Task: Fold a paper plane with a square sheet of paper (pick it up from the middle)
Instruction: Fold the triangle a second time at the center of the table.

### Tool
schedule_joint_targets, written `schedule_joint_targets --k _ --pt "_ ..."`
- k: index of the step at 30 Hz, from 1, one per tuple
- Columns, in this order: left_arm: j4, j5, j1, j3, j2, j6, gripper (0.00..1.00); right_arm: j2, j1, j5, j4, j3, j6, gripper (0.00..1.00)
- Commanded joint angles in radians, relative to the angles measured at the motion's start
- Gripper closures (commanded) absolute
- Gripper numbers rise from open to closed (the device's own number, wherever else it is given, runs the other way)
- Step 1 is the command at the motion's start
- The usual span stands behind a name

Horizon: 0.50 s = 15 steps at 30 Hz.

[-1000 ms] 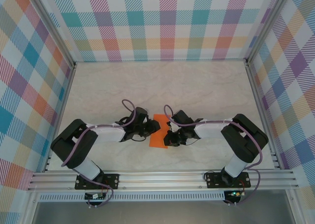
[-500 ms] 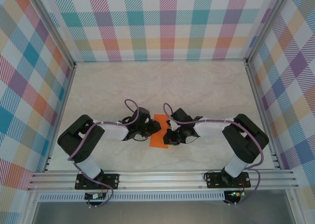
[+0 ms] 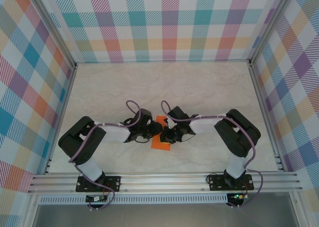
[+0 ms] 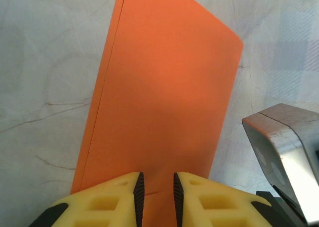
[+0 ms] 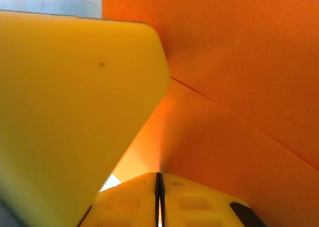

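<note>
The square sheet of paper (image 3: 160,143) is bright orange and lies folded into a long strip (image 4: 164,87) on the table between both arms. My left gripper (image 3: 156,130) rests on the strip's middle, its yellow fingers (image 4: 107,199) a narrow gap apart with flat paper showing between them. From the right, my right gripper (image 3: 167,135) reaches over the sheet. Its jaws (image 5: 159,179) are shut, with a raised ridge of the orange paper (image 5: 239,87) running into them. The left gripper's yellow finger (image 5: 75,112) looms close beside it.
Pale marble tabletop (image 3: 209,92) stretches behind the arms, walled by plaid panels (image 3: 169,22) and aluminium rails (image 3: 164,179). A grey part of the right gripper (image 4: 284,147) sits just right of the strip.
The right arm has swung left, bringing its gripper further onto the paper and hard against the left gripper. The left arm shifted slightly early on, then held still.
</note>
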Motion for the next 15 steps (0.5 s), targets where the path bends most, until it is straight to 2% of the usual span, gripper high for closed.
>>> schedule_joint_targets --k 1,15 --pt "-0.052 -0.049 -0.008 -0.024 0.038 0.016 0.75 0.025 0.008 0.041 -0.046 -0.004 0.005 0.90" --pt "-0.100 -0.097 -0.008 -0.040 0.029 0.018 0.77 -0.067 0.008 0.007 -0.029 -0.156 0.016 0.88"
